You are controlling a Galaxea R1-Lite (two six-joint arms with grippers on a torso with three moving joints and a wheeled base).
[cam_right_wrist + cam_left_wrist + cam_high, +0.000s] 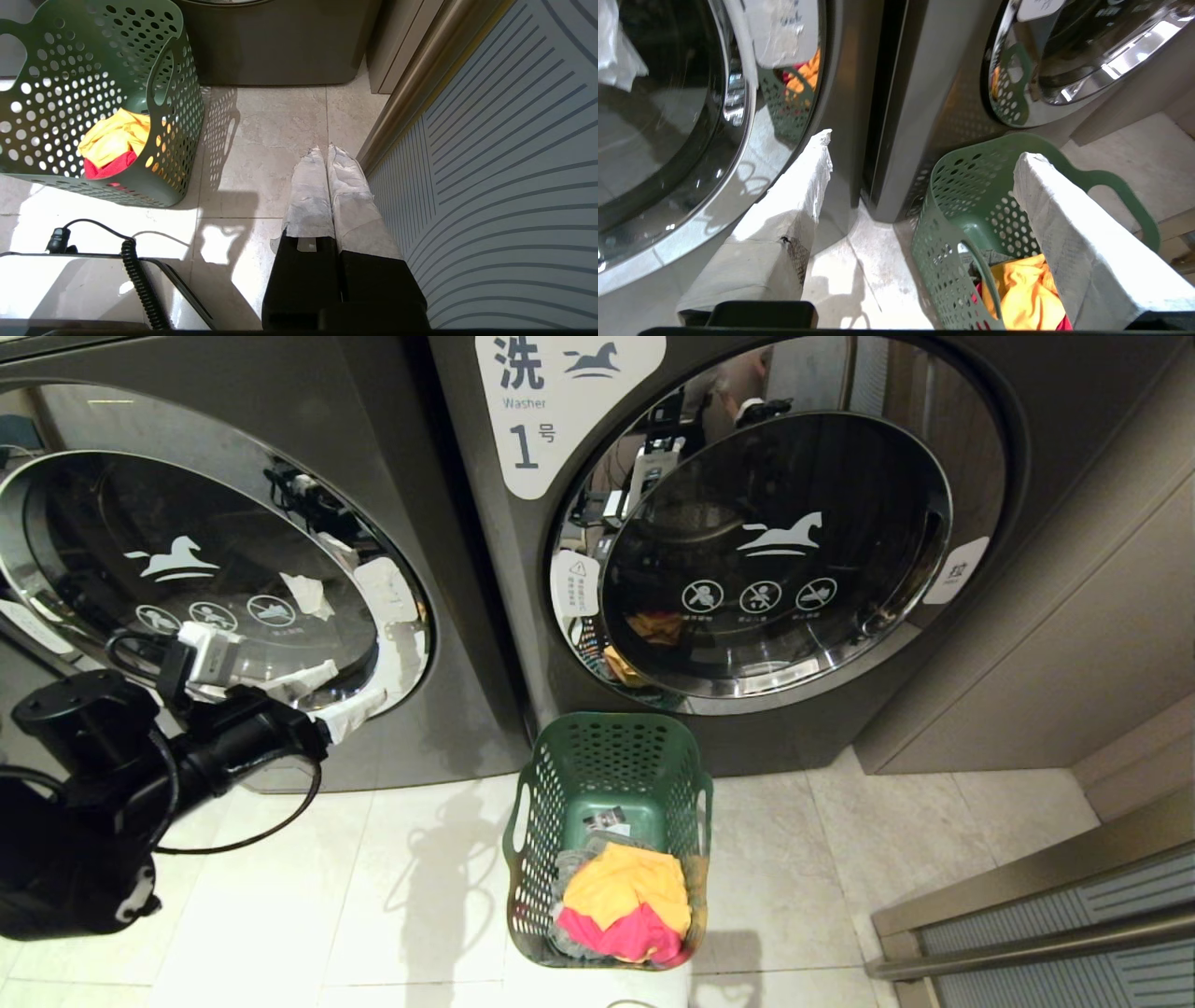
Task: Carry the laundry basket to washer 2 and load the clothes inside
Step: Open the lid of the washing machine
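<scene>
The dark green laundry basket (607, 770) stands on the tiled floor before the gap between two grey washers, with yellow and pink clothes (627, 896) inside. The left washer's (448, 644) round door (201, 574) is closed; I see no number label on it, so I cannot confirm it as washer 2. My left gripper (341, 698) hangs open and empty by that door's lower right rim, to the left of the basket. In the left wrist view the basket (966, 186) and clothes (1022, 294) are off to the right, partly behind the right finger. My right gripper (327, 149) is shut and empty above the floor, to the right of the basket (93, 70).
The washer labelled 1 (560, 420) stands right behind the basket with its door closed. A wall panel (1074, 644) and a sliding-door track (1027, 915) close off the right side. My white base (70, 284) and a coiled cable (135, 275) lie near the basket.
</scene>
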